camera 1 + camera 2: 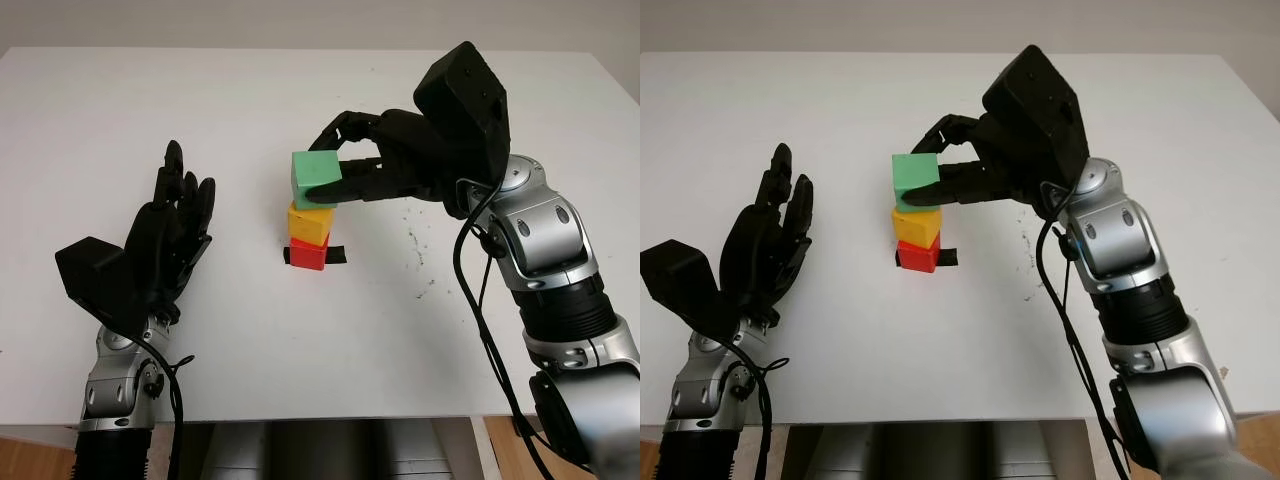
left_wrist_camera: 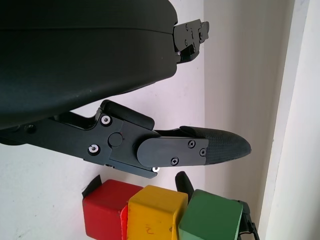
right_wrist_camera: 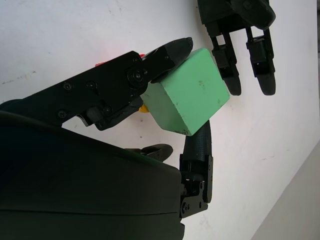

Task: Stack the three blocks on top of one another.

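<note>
Three blocks form a column near the middle of the white table [image 1: 100,120] in the left eye view: the red block [image 1: 308,254] sits on a patch of black tape [image 1: 338,256], the yellow block [image 1: 310,222] rests on it, and the green block [image 1: 316,179] is on top, tilted slightly. The right hand [image 1: 345,165] grips the green block, fingers above and thumb below. The left hand [image 1: 170,225] is open, raised above the table well left of the column.

The right eye view shows the same column, green block [image 1: 916,179] pinched by the right hand [image 1: 945,160].

The left wrist view shows the column sideways beyond the left hand's fingers [image 2: 200,150].

The right wrist view shows the green block [image 3: 187,92] clamped between fingers [image 3: 170,52], with the left hand [image 3: 240,30] beyond.
</note>
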Robot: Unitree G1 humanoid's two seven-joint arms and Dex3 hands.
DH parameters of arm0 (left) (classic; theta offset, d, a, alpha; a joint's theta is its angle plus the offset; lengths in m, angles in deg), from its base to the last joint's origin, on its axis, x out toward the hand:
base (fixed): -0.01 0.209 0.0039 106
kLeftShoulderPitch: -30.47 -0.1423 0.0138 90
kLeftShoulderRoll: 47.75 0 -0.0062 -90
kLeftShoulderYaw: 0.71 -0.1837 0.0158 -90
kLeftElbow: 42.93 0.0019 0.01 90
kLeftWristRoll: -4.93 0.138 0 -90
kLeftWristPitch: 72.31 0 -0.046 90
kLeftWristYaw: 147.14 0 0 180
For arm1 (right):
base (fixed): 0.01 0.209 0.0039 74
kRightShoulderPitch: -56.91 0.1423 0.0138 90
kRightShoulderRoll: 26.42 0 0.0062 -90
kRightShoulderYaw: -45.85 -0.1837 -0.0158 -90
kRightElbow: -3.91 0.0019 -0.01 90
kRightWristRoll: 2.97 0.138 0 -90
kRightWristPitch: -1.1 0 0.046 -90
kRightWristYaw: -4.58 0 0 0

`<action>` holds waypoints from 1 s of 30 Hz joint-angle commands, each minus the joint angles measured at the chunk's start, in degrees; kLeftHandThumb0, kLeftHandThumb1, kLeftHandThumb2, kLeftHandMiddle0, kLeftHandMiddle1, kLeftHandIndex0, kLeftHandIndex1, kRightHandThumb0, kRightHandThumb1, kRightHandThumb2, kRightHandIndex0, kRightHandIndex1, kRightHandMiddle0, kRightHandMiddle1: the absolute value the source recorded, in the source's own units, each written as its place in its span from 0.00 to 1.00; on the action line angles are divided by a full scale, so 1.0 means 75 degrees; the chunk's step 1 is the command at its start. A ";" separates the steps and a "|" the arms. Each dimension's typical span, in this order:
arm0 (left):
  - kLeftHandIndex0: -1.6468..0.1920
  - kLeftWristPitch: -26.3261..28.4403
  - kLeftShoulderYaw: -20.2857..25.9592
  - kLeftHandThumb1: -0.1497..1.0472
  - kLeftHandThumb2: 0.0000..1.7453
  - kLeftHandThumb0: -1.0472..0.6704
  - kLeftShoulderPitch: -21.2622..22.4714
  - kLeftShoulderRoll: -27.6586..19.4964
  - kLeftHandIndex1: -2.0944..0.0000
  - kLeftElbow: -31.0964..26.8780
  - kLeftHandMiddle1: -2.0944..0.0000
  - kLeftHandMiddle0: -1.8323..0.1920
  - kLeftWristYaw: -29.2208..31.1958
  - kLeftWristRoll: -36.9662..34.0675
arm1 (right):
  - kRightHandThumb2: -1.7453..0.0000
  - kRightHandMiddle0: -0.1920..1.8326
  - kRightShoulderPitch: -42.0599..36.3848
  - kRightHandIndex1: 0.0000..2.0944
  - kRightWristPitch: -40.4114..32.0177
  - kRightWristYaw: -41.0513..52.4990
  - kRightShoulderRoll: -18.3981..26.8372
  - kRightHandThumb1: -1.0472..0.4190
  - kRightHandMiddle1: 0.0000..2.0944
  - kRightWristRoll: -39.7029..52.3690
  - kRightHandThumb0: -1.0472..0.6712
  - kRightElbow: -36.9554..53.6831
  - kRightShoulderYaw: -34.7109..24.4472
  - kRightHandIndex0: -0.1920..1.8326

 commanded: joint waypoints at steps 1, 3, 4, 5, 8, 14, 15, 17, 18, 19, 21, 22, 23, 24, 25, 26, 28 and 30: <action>1.00 0.0015 -0.0003 1.00 0.22 0.18 -0.0086 0.0021 1.00 -0.0102 1.00 1.00 0.0014 -0.0007 | 0.97 0.24 -0.0001 0.01 0.0089 0.0030 0.0004 0.03 0.82 -0.0003 0.34 0.0035 -0.0003 0.32; 1.00 0.0001 -0.0006 1.00 0.22 0.18 -0.0084 0.0028 1.00 -0.0102 1.00 1.00 0.0006 0.0004 | 0.97 0.25 -0.0005 0.01 0.0070 0.0049 0.0007 0.03 0.82 -0.0004 0.33 0.0037 -0.0001 0.32; 1.00 -0.0013 0.0005 1.00 0.22 0.18 -0.0081 0.0043 1.00 -0.0095 1.00 1.00 0.0010 -0.0020 | 0.97 0.25 -0.0009 0.01 0.0079 0.0061 0.0013 0.03 0.82 -0.0010 0.33 0.0032 0.0006 0.32; 1.00 -0.0021 0.0009 1.00 0.22 0.18 -0.0079 0.0053 1.00 -0.0091 1.00 1.00 0.0009 -0.0029 | 0.97 0.25 -0.0015 0.01 0.0093 0.0079 0.0023 0.03 0.82 -0.0017 0.33 0.0025 0.0014 0.32; 1.00 -0.0023 -0.0004 1.00 0.22 0.18 -0.0083 0.0049 1.00 -0.0092 1.00 1.00 0.0006 -0.0009 | 0.97 0.25 -0.0008 0.00 0.0058 0.0137 0.0062 0.03 0.82 -0.0061 0.33 0.0029 0.0065 0.31; 1.00 -0.0049 -0.0003 1.00 0.22 0.18 -0.0096 0.0037 1.00 -0.0066 1.00 1.00 0.0035 0.0004 | 0.97 0.26 -0.0006 0.00 0.0073 0.0239 0.0112 0.04 0.86 -0.0176 0.32 0.0030 0.0130 0.31; 1.00 -0.0041 -0.0005 1.00 0.22 0.18 -0.0099 0.0033 1.00 -0.0074 1.00 1.00 0.0042 0.0002 | 0.97 0.26 -0.0011 0.00 0.0088 0.0261 0.0123 0.04 0.86 -0.0185 0.32 0.0029 0.0136 0.31; 1.00 -0.0044 -0.0001 1.00 0.22 0.18 -0.0101 0.0028 1.00 -0.0074 1.00 1.00 0.0059 -0.0009 | 0.97 0.25 -0.0026 0.00 0.0134 0.0301 0.0145 0.04 0.87 -0.0204 0.32 0.0034 0.0150 0.30; 1.00 -0.0047 0.0006 1.00 0.22 0.18 -0.0100 0.0037 1.00 -0.0070 1.00 1.00 0.0050 -0.0014 | 0.97 0.25 -0.0035 0.00 0.0160 0.0308 0.0151 0.04 0.87 -0.0214 0.32 0.0040 0.0153 0.30; 1.00 -0.0062 0.0007 1.00 0.22 0.18 -0.0104 0.0031 1.00 -0.0064 1.00 1.00 0.0066 -0.0016 | 0.97 0.25 -0.0040 0.00 0.0164 0.0311 0.0157 0.04 0.87 -0.0224 0.32 0.0051 0.0155 0.30; 1.00 -0.0065 0.0003 1.00 0.22 0.18 -0.0117 0.0012 1.00 -0.0075 1.00 1.00 0.0074 0.0005 | 0.97 0.23 -0.0037 0.00 0.0150 0.0333 0.0180 0.05 0.84 -0.0245 0.31 0.0067 0.0172 0.29; 1.00 -0.0056 0.0007 1.00 0.23 0.18 -0.0123 0.0012 1.00 -0.0086 1.00 1.00 0.0063 0.0009 | 0.97 0.23 -0.0040 0.00 0.0135 0.0335 0.0181 0.05 0.83 -0.0247 0.31 0.0081 0.0165 0.28; 1.00 -0.0050 0.0003 1.00 0.22 0.18 -0.0126 0.0012 1.00 -0.0097 1.00 1.00 0.0035 0.0036 | 0.97 0.19 -0.0053 0.00 0.0142 0.0341 0.0187 0.05 0.78 -0.0245 0.31 0.0101 0.0154 0.27; 1.00 -0.0031 -0.0005 1.00 0.23 0.19 -0.0130 0.0010 1.00 -0.0114 1.00 1.00 0.0010 0.0061 | 0.97 0.17 -0.0065 0.00 0.0157 0.0352 0.0202 0.06 0.73 -0.0250 0.30 0.0121 0.0156 0.26; 1.00 -0.0018 -0.0011 1.00 0.23 0.19 -0.0133 0.0008 1.00 -0.0126 1.00 1.00 -0.0008 0.0077 | 0.97 0.15 -0.0073 0.00 0.0169 0.0361 0.0213 0.06 0.69 -0.0255 0.30 0.0134 0.0159 0.25; 1.00 -0.0010 -0.0011 1.00 0.23 0.18 -0.0133 0.0008 1.00 -0.0131 1.00 1.00 -0.0012 0.0077 | 0.97 0.14 -0.0082 0.00 0.0189 0.0372 0.0221 0.06 0.66 -0.0253 0.30 0.0140 0.0160 0.24; 1.00 -0.0003 -0.0010 1.00 0.23 0.18 -0.0133 -0.0005 1.00 -0.0124 1.00 1.00 0.0032 0.0045 | 0.97 0.12 -0.0109 0.00 0.0230 0.0393 0.0228 0.06 0.61 -0.0239 0.29 0.0153 0.0143 0.22; 1.00 -0.0011 -0.0003 1.00 0.23 0.19 -0.0131 -0.0016 1.00 -0.0109 1.00 1.00 0.0096 0.0006 | 0.97 0.10 -0.0141 0.00 0.0281 0.0414 0.0234 0.07 0.59 -0.0227 0.29 0.0159 0.0117 0.20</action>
